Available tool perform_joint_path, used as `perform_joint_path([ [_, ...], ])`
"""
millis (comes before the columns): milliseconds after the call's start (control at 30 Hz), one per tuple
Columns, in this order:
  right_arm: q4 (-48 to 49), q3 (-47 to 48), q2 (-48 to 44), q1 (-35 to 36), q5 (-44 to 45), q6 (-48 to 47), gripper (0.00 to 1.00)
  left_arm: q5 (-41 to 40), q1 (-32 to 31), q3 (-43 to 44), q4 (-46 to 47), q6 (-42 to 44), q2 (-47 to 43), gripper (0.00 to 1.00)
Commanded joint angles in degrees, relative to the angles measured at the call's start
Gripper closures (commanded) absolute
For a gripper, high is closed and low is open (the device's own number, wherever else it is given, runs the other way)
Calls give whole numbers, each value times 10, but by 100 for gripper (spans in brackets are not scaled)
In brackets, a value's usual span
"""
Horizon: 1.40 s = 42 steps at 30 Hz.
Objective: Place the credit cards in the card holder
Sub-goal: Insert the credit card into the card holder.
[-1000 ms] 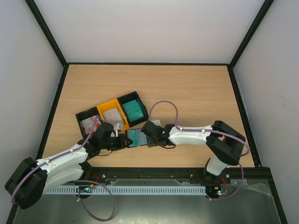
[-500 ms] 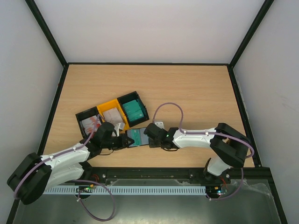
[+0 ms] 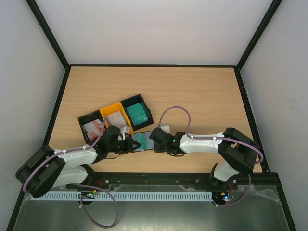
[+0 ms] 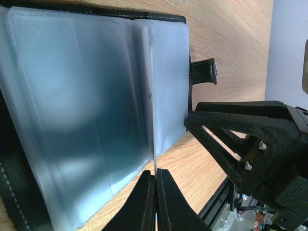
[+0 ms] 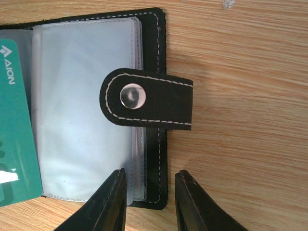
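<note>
You had the card holder (image 3: 139, 142) lying open and flat between your two grippers. It was black with white stitching, and its clear sleeves (image 5: 82, 110) faced up. Its strap (image 5: 147, 103), with a silver snap, lay folded across the sleeves just ahead of the right gripper (image 5: 150, 174), whose spread fingers straddled the holder's outer edge. A teal card was pinched in your left gripper (image 4: 155, 171). It showed over the holder's other half, left of the right fingers. More credit cards (image 3: 115, 119) lay just beyond the left gripper.
</note>
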Motion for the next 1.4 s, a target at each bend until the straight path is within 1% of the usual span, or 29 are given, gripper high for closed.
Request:
perform_joint_path([
  [0,-49,-20,12,-5,10,2,73,7,-3,-6,52,-11,19,98],
  [67,-49,-18,12,-5,8,3,73,12,-3,-6,63,-18,28,98],
  [133,-47,-17,10,-5,6,3,73,16,-3,-7,69,-43,38,98],
  [367,-48,-14,13,-5,4,7,74,3,-7,-27,88,-105,76,98],
  [667,-47,-13,13,-5,4,8,74,9,-11,-26,104,-116,96,98],
  [833,-44,-10,16,-5,2,8,74,22,-11,5,91,-75,123,97],
  [1067,-22,-17,17,-5,-4,23,78,35,-17,34,94,-15,177,89],
  [1233,-31,-6,13,-5,15,25,78,21,-35,64,46,15,178,82],
  [1267,-32,-6,9,-5,19,26,78,16,-39,68,34,19,174,77],
  [1367,-37,-8,-7,-5,30,31,78,-9,-48,77,-12,26,146,59],
])
